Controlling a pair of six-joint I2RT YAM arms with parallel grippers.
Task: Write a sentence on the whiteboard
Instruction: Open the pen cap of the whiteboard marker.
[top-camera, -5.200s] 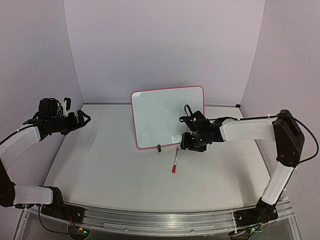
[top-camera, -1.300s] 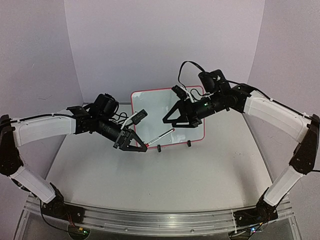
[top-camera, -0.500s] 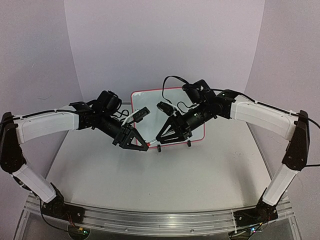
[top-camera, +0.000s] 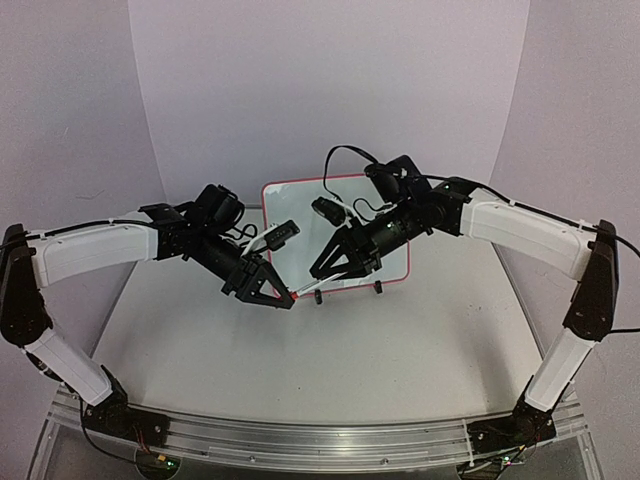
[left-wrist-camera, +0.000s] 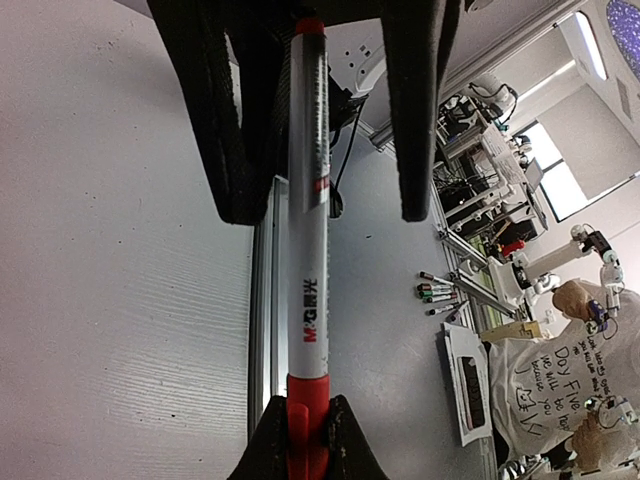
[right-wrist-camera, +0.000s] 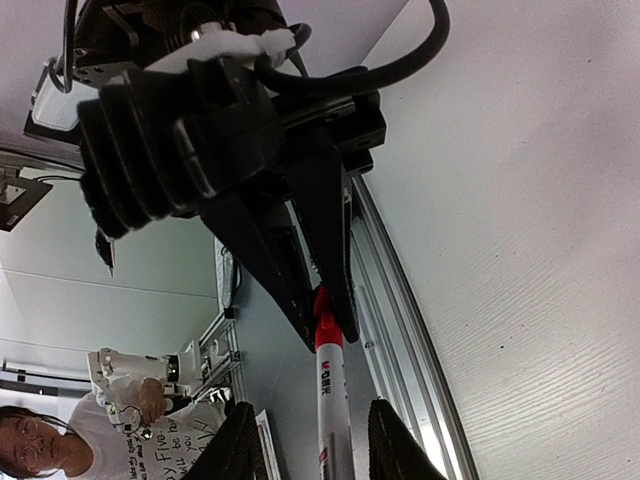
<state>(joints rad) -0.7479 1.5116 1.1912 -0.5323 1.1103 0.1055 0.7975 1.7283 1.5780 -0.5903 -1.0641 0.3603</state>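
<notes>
A white marker (top-camera: 306, 289) with a red cap hangs in the air in front of the whiteboard (top-camera: 300, 205). My left gripper (top-camera: 291, 297) is shut on the red cap (left-wrist-camera: 308, 440). My right gripper (top-camera: 319, 278) straddles the white barrel (right-wrist-camera: 331, 430) from the other end. Its fingers (left-wrist-camera: 240, 150) stand on either side of the barrel, with a gap still showing on one side. The whiteboard has a red-pink frame and stands upright on small black feet (top-camera: 379, 288). Both arms cover much of it. The sentence is not in view on the part of the board that shows.
An aluminium rail (top-camera: 320, 440) runs along the near edge of the table (top-camera: 400, 350). Purple backdrop walls close in the back and both sides. Both arms meet over the middle of the table, just in front of the board.
Five seconds ago the marker lay on the table and the arms were apart. Since then the left gripper has lifted it by the cap. The right gripper has come over the barrel and narrowed.
</notes>
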